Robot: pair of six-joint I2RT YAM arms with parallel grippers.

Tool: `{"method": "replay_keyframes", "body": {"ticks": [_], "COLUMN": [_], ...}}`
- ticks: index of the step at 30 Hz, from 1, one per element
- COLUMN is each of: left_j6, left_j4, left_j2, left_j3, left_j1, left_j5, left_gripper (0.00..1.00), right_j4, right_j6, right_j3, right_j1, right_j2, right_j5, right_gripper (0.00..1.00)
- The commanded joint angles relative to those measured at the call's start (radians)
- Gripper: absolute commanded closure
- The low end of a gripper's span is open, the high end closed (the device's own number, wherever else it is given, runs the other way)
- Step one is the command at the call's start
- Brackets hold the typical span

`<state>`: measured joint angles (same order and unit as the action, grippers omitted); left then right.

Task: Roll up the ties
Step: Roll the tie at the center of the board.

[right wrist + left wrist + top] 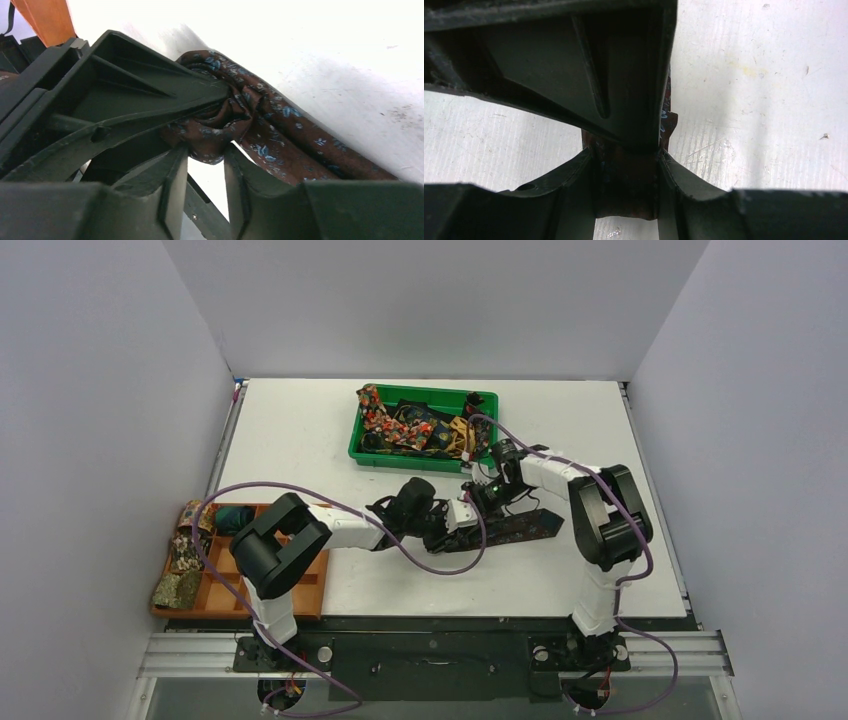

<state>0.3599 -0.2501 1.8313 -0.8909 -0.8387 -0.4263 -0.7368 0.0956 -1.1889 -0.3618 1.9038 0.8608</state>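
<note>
At the far left, the orange tray (215,582) hangs off the counter (300,440) edge with rolled ties (183,552) in its left compartments, so I judge finished coils go there. Its open cells sit close to my left arm's elbow. Moving right, my left hand (624,161) is clamped on the brown tie (520,528), and the cloth fills the gap between its jaws. The tie lies mid-counter with its started coil at the left end and its flat tail running right. It looks light, soft and limp, probably a bit slick, so I expect it to sag, twist and unwind if it is let go. The best hold is across the coil itself, pinching all its layers, not the loose tail. My right hand (205,152) meets the coil from the other side with its jaws narrowly apart. The coil's lower fold sits at the tips, and I cannot tell whether they pinch it. The two hands are crowded together, nearly touching. The green bin (357,448) of loose ties (400,425) stands close behind them. The bare counter in front and to the left gives the most room.
</note>
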Motion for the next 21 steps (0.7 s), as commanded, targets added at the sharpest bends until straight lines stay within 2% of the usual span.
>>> {"method": "replay_keyframes", "body": {"ticks": [1,3,6,10,16,21], "left_j6": [0.006,0.007,-0.006,-0.052,-0.102,-0.138], "left_j4": [0.174,0.165,0.133,-0.049,-0.293,-0.385], "left_j2": [0.062,0.062,0.050,-0.004,-0.009,0.079], "left_j3": [0.019,0.018,0.020,0.062,0.065,0.011], "left_j1": [-0.009,-0.006,0.009,0.048,0.060,0.048], "left_j5": [0.019,0.003,-0.048,-0.113,-0.169,-0.193], "left_gripper": [0.71,0.63,0.45,0.30,0.23,0.22], "right_j4": [0.010,0.002,-0.026,-0.059,-0.095,-0.095], "right_j6": [-0.065,-0.074,-0.086,-0.129,-0.165,-0.160], "right_j3": [-0.022,-0.032,-0.040,-0.043,-0.061,-0.084], "right_j1": [0.001,0.013,0.040,0.075,0.110,0.114], "right_j2": [0.042,0.061,0.082,0.102,0.144,0.178], "right_j5": [-0.125,-0.138,-0.161,-0.191,-0.244,-0.293], "right_gripper": [0.87,1.00,1.00,1.00,1.00,1.00]}}
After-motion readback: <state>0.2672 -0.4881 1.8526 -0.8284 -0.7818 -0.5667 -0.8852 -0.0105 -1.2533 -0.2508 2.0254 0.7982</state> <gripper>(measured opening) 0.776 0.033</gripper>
